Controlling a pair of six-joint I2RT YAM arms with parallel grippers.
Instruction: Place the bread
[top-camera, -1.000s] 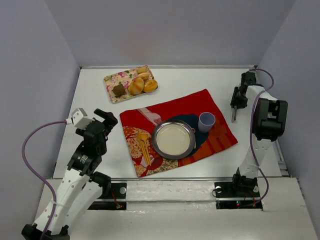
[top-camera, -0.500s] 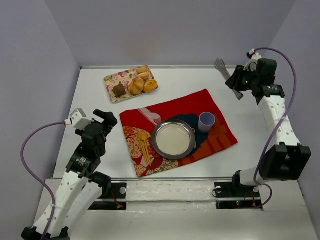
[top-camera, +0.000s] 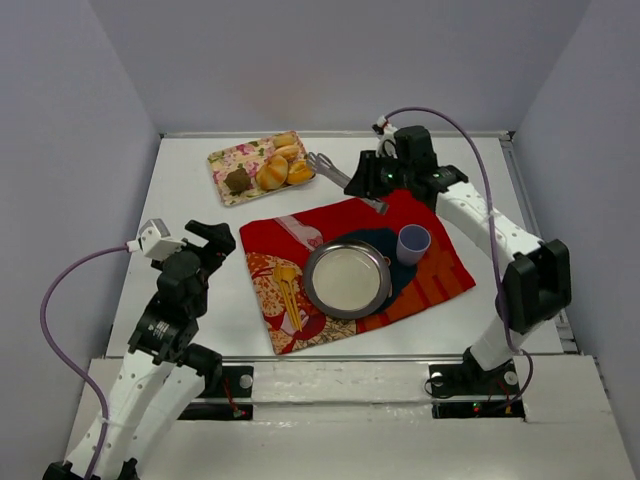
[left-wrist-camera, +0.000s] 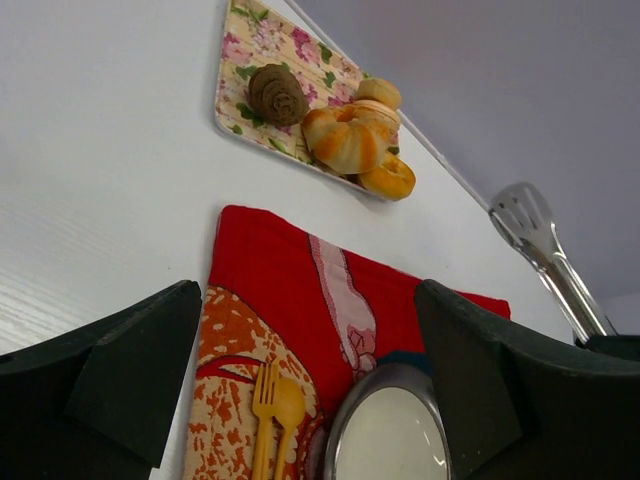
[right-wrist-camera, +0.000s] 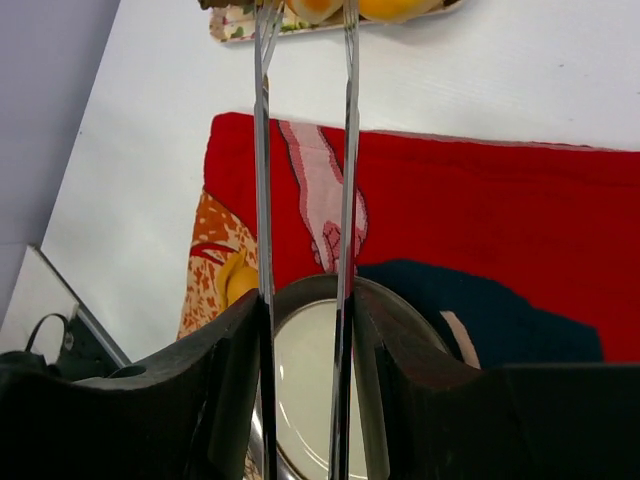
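Observation:
Several bread rolls (top-camera: 281, 166) and a dark brown piece (top-camera: 238, 180) lie on a floral tray (top-camera: 224, 158) at the back left; they also show in the left wrist view (left-wrist-camera: 345, 137). My right gripper (top-camera: 383, 181) is shut on metal tongs (top-camera: 335, 172), whose tips reach toward the tray's right end. In the right wrist view the tong arms (right-wrist-camera: 345, 150) run up to the rolls (right-wrist-camera: 385, 8). A steel plate (top-camera: 347, 277) sits on the red cloth (top-camera: 420, 205). My left gripper (top-camera: 208, 243) is open and empty at the cloth's left side.
A lilac cup (top-camera: 413, 243) stands right of the plate. A yellow fork and spoon (top-camera: 288, 292) lie left of it on the patterned cloth. Walls close the table on three sides.
My right arm has swung from the far right across the back of the table to the left, carrying the tongs to the bread tray. The left arm has barely moved.

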